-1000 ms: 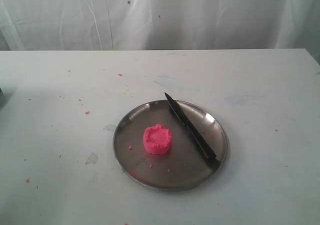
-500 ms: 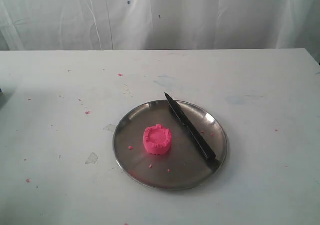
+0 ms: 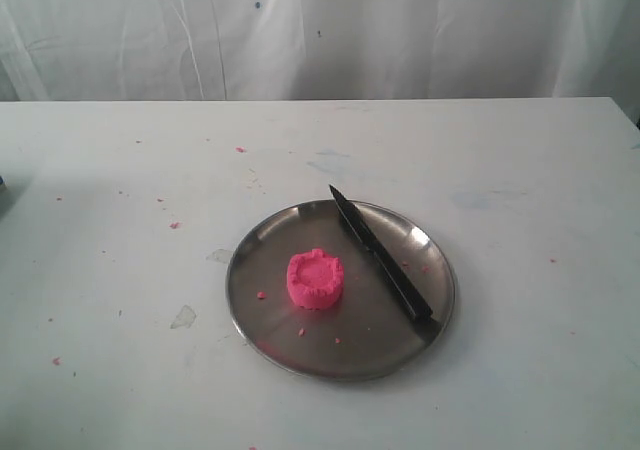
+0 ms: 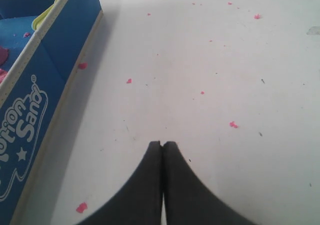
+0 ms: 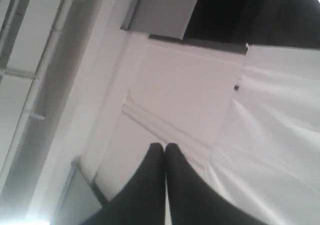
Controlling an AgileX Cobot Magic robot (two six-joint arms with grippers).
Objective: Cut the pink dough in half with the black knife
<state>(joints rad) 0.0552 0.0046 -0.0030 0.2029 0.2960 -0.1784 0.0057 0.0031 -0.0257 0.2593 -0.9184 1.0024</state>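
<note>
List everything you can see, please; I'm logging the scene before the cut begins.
pink dough: one, bright pink, whole, on the plate left of centre
black knife: one, black, lying on the plate's right side, tip over the far rim
steel plate: one, silver, mid-table
table: one, white, speckled with pink crumbs
blue box: one, blue, beside the left gripper
left gripper: one, black, shut, above the table
right gripper: one, black, shut, pointing away from the table
</note>
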